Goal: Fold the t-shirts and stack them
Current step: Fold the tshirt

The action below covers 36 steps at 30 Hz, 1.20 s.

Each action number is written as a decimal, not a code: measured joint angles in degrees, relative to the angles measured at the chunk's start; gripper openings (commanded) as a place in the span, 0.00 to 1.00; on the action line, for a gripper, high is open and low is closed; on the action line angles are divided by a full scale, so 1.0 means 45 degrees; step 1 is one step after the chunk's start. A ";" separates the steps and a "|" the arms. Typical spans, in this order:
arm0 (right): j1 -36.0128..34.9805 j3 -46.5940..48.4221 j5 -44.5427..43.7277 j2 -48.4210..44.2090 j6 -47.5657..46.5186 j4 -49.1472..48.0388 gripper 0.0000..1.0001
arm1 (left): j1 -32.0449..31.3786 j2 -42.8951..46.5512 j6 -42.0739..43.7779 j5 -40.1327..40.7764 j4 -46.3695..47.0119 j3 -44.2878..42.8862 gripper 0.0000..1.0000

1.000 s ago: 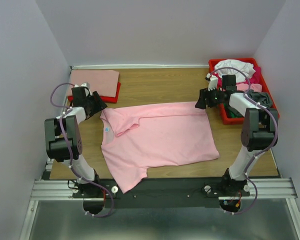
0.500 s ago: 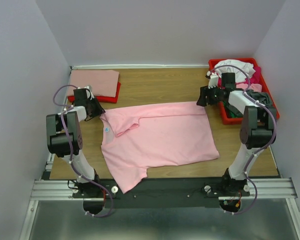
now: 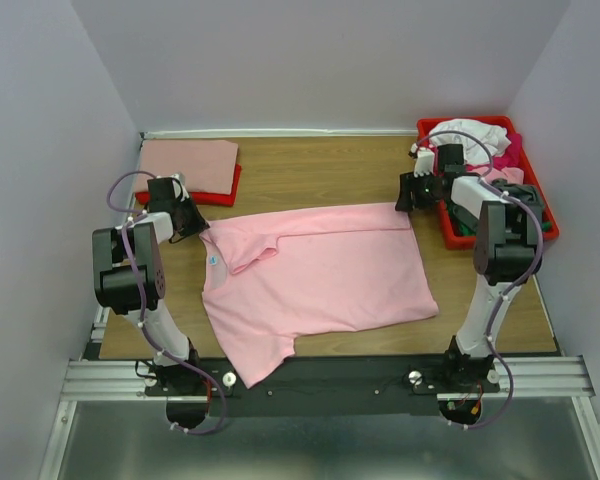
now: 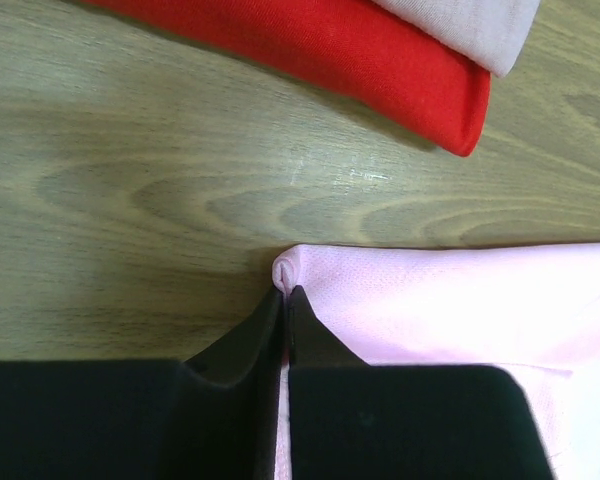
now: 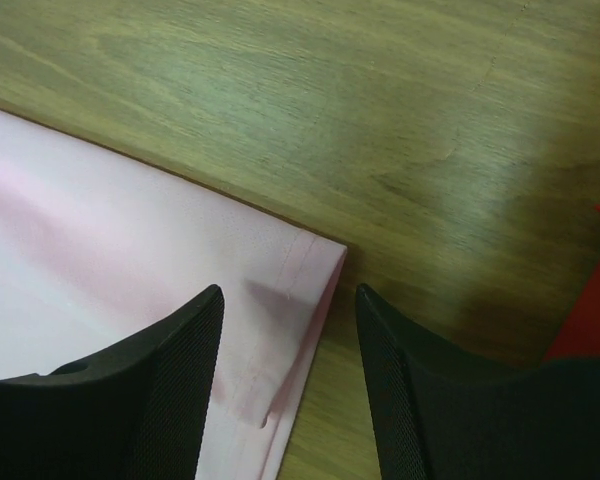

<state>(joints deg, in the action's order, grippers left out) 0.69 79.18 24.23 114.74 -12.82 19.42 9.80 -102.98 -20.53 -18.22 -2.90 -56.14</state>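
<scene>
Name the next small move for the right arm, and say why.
Probably lower the right jaws and close them on the hem corner of the pink t-shirt: they stand open astride that corner, while the left jaws are pinched shut on its other far corner.

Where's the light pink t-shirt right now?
Top view: the light pink t-shirt lies spread mid-table, between the folded shirts far left and the red tray far right; the left jaws pinch its far-left corner.

Wood-grain counter [image 3: 320,170] sat w/ 3 plain pale-lilac walls [image 3: 320,60] around it: back, left & right. Aluminium rail frame [image 3: 320,372] ran along near edge, grey metal sheet [image 3: 310,445] below. Light even, shadows soft.
</scene>
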 measured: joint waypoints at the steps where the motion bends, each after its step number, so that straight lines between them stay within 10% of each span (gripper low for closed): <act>1: -0.0010 0.0058 -0.0015 0.0083 0.0015 0.0058 0.61 | 0.0000 0.0000 0.0005 0.0000 0.0000 0.0000 0.09; 15: -0.0058 0.1792 -0.0165 0.1423 0.0087 0.0680 0.01 | 0.0000 0.0053 0.0238 -0.0015 -0.0126 0.0000 0.09; 30: -0.0083 0.4891 -0.0092 0.3356 0.0189 0.0874 0.01 | 0.0000 0.0306 0.0223 0.0238 -0.0146 -0.0005 0.10; 36: -0.0107 0.5518 -0.0146 0.3798 0.0243 0.0879 0.31 | 0.0000 0.0879 0.0034 0.0597 -0.0044 -0.0010 0.48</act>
<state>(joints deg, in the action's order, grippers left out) 0.21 104.01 23.57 131.83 -11.73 23.38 9.80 -99.02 -20.38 -15.53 -3.09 -56.18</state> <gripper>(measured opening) 0.113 0.359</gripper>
